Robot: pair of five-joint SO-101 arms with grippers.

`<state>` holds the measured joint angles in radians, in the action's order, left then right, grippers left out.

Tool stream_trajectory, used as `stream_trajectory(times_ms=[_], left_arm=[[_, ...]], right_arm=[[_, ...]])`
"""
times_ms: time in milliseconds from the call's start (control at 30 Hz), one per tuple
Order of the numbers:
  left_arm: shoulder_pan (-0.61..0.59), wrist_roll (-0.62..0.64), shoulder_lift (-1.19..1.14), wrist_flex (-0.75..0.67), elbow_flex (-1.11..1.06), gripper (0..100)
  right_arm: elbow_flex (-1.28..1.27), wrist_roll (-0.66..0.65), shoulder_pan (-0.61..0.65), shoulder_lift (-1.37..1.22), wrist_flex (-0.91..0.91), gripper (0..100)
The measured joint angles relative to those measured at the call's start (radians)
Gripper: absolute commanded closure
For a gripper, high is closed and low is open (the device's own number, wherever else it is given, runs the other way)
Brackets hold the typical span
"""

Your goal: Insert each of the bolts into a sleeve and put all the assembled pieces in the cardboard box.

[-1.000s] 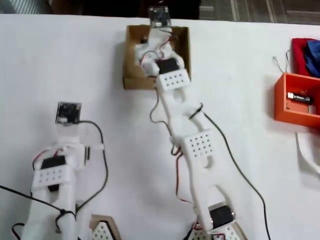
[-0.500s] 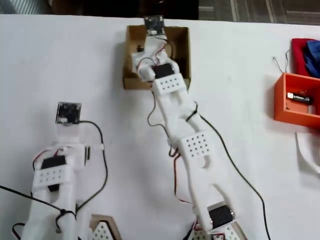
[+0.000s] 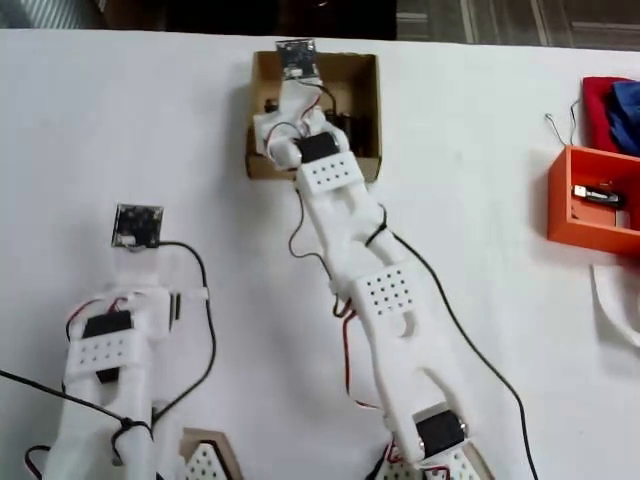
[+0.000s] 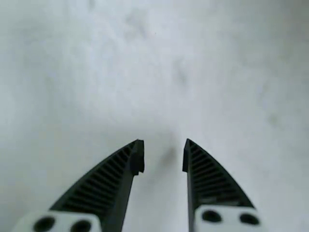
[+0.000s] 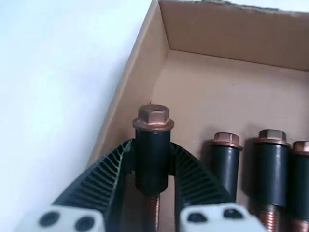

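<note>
My right gripper is shut on an assembled piece, a copper bolt inside a black sleeve, held over the left part of the cardboard box. Three more assembled pieces lie side by side on the box floor beside it. From above, the right arm stretches into the cardboard box at the table's far middle. My left gripper hangs open over bare white table, with nothing between its fingers. The left arm sits at the near left.
An orange bin with a small item inside stands at the right edge, red and blue cloth behind it. A white curved object lies near the bin. Cables trail along both arms.
The right arm has swung to the left over the box, carrying the assembled piece. The left arm has stayed still.
</note>
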<state>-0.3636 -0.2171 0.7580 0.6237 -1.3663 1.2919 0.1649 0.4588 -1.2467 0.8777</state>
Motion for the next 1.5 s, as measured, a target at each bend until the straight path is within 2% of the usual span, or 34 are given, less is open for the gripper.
stream_trajectory(times_ms=[1200,1400,1500], left_arm=[[0.0,0.0,0.0,0.0,0.0,84],[0.0,0.0,0.0,0.0,0.0,84],[0.0,0.0,0.0,0.0,0.0,84]], right_arm=[[0.011,0.0,-0.023,-0.061,-0.003,97.1],[0.011,0.0,-0.026,-0.061,-0.003,88.5],[0.012,0.0,-0.028,-0.061,-0.005,88.9]])
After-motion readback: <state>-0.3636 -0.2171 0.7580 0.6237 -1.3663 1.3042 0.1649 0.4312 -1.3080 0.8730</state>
